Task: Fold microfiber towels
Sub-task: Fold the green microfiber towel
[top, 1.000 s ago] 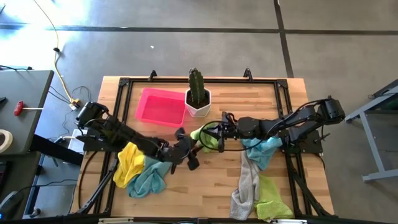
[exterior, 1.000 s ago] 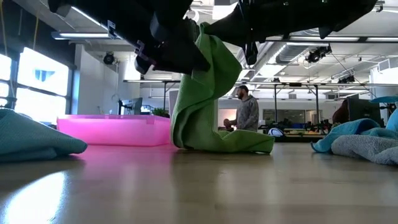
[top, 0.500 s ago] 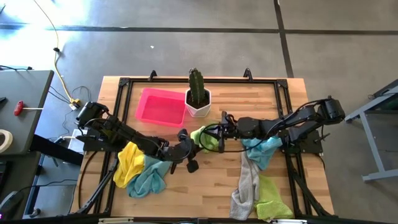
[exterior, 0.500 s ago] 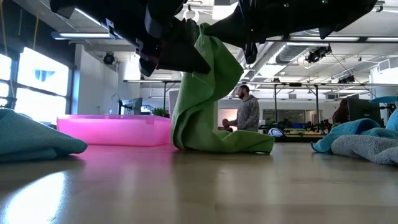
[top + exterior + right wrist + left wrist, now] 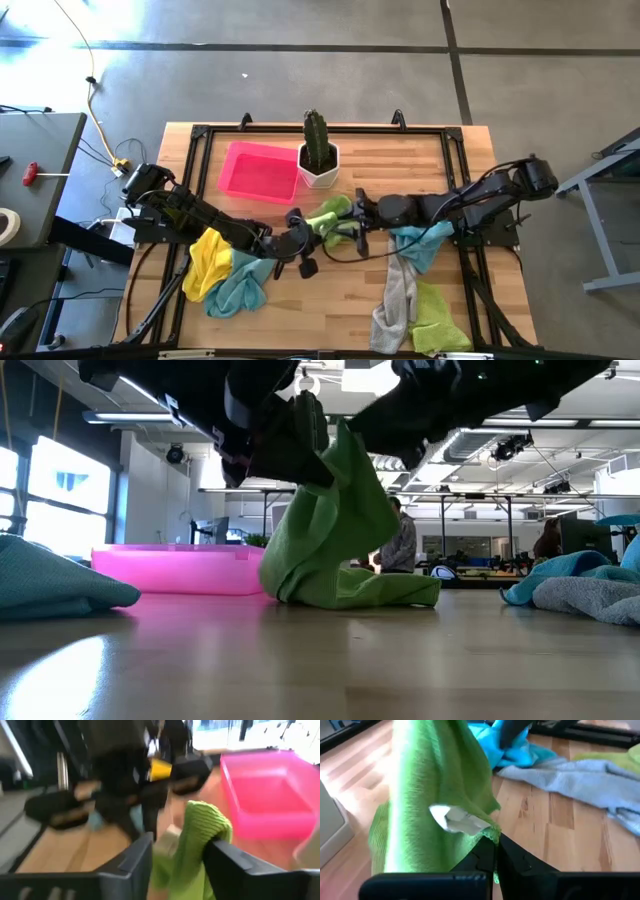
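The right gripper (image 5: pixel 352 228) has let go, jaws apart; the left gripper (image 5: pixel 306 234) now pinches one green towel (image 5: pixel 329 214). Its white label (image 5: pixel 456 818) is unreadable.

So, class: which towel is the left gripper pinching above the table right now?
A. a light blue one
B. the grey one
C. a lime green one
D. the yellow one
C: in the left wrist view the left gripper is shut on the lime green towel, which hangs from its fingers.
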Robot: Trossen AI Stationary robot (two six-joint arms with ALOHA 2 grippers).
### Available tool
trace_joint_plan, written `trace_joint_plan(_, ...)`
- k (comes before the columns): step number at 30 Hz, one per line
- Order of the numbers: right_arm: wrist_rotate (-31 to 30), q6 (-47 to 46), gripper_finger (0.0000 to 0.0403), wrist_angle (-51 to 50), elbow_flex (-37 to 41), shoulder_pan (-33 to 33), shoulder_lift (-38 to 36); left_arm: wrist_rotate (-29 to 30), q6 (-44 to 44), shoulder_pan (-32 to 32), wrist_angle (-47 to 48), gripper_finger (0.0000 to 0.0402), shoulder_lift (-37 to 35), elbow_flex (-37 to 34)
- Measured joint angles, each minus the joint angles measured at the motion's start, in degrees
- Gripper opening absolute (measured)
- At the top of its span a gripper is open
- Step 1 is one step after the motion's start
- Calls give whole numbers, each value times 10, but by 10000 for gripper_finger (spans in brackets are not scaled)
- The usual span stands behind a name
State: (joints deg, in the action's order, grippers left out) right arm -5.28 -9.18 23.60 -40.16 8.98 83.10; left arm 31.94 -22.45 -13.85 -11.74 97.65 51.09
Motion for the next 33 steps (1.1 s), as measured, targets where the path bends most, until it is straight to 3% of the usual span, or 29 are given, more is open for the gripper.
trace_joint_plan(4, -14, -40, 190, -107, 0, 20, -10, 0, -14, 0, 22, 0, 0, 0)
trace_joint_plan(9, -80, -138, 192, -202, 11, 50, -4, 1, -14, 0, 26, 0, 0, 0)
trace_joint_plan(15, -144, -206, 193, -197, 25, 88, 25, 8, -14, 4, 26, 0, 0, 0)
trace_joint_plan(24, -244, -205, 193, -113, 25, 105, 102, 7, -14, 7, 27, 0, 0, 0)
trace_joint_plan(29, -259, -210, 193, -94, 25, 90, 141, 7, -14, 7, 29, 0, 0, 0)
trace_joint_plan(33, -233, -204, 193, -38, 25, 86, 164, 7, -14, 7, 29, 0, 0, 0)
